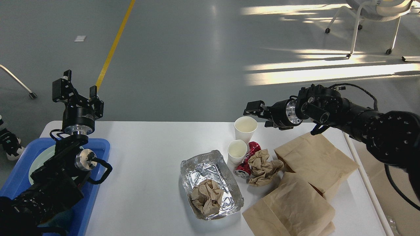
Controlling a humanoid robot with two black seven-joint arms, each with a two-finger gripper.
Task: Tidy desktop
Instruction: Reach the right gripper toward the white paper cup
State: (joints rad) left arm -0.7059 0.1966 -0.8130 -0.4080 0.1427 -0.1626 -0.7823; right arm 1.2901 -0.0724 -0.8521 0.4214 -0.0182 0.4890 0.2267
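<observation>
The white desktop (147,157) fills the lower view. On it lie a foil container (197,167) holding crumpled brown paper (207,196), a tall white paper cup (245,128), a shorter white cup (237,151), a crushed red can (250,154), a brown paper wad (262,166) and two brown paper bags (316,160) (292,206). My left gripper (78,89) is open and empty, raised above the table's far left corner. My right gripper (253,109) points left, just above the tall cup's far rim; its fingers cannot be told apart.
A blue plastic tray (100,149) with a white plate (37,162) in it sits at the table's left end, under my left arm. The table's right edge (364,177) runs close beside the bags. Chair legs (354,36) stand on the grey floor far right.
</observation>
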